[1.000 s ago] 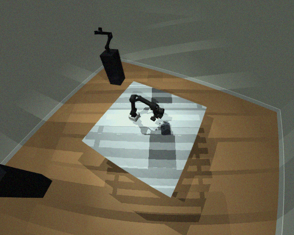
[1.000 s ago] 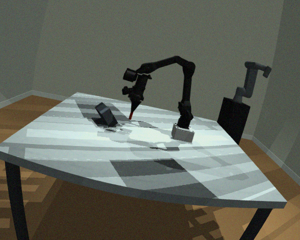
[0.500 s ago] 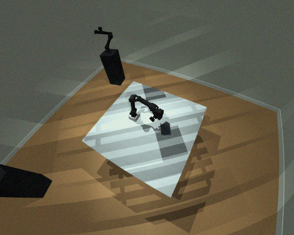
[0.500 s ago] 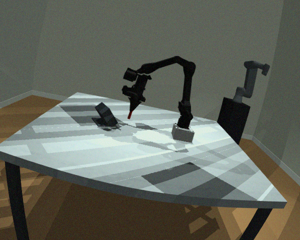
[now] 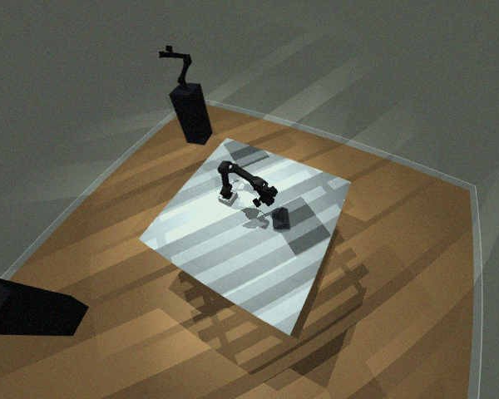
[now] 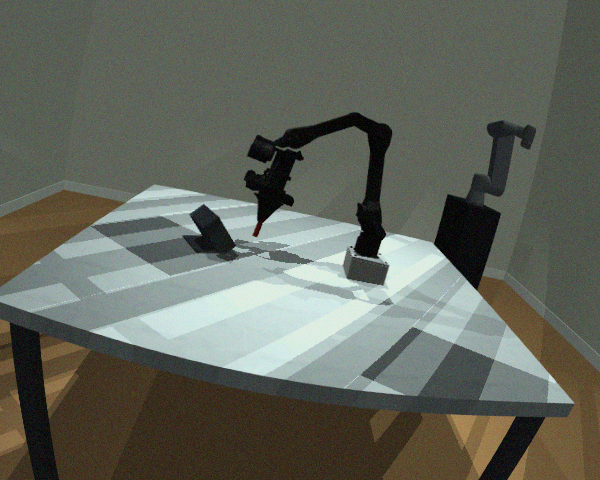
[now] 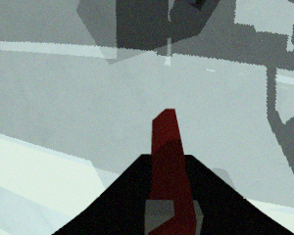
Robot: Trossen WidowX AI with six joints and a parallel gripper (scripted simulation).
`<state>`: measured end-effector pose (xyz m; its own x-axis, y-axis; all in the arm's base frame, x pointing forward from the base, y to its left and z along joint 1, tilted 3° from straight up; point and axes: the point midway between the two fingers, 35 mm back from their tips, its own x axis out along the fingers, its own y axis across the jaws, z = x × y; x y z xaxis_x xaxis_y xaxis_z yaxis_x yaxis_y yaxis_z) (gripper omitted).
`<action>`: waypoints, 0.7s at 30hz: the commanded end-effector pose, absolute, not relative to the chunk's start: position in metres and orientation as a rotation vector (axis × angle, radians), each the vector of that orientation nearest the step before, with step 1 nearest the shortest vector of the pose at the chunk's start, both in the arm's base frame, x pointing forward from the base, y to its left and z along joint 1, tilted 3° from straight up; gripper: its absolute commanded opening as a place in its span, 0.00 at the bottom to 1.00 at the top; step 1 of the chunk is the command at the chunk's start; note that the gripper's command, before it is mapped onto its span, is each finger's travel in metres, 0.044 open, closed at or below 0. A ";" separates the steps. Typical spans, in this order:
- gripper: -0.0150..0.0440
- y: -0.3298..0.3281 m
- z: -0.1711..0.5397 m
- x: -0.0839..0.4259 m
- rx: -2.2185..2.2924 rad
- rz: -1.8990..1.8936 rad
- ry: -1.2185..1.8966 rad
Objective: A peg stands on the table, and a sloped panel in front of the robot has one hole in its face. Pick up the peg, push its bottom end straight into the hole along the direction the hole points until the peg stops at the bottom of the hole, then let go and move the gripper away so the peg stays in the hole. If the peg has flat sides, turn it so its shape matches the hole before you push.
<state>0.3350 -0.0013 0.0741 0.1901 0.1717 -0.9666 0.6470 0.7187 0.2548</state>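
Observation:
A dark red, flat-sided peg (image 6: 257, 228) (image 7: 168, 147) is held between the fingertips of my gripper (image 6: 260, 219) (image 7: 166, 164), which is shut on it. The peg sticks out beyond the fingertips, tilted slightly, with its lower end above the table in the exterior view. The dark sloped panel (image 5: 280, 219) (image 6: 211, 227) stands on the table a short way from the peg, apart from it. Its hole cannot be made out in these frames. In the top view the peg is hidden by the dark gripper.
The light table (image 5: 241, 266) (image 6: 197, 330) is crossed by bands of light and shadow. My arm's pale base block (image 5: 227, 198) (image 6: 365, 266) sits on it. Another arm on a dark pedestal (image 5: 191, 115) (image 6: 465, 232) stands beyond the table, and another dark block (image 5: 35, 309) stands at the lower left.

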 end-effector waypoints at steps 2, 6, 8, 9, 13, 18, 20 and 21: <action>0.25 -0.004 0.075 0.335 0.812 -0.412 1.348; 0.25 -0.007 0.075 0.335 0.861 -0.437 1.332; 0.25 -0.008 0.075 0.336 0.885 -0.450 1.324; 0.25 -0.009 0.075 0.336 0.897 -0.456 1.321; 0.25 -0.012 0.075 0.336 0.946 -0.481 1.304; 0.25 -0.015 0.076 0.337 1.006 -0.512 1.284; 0.25 -0.016 0.076 0.337 1.030 -0.524 1.275; 0.25 -0.017 0.076 0.338 1.043 -0.530 1.271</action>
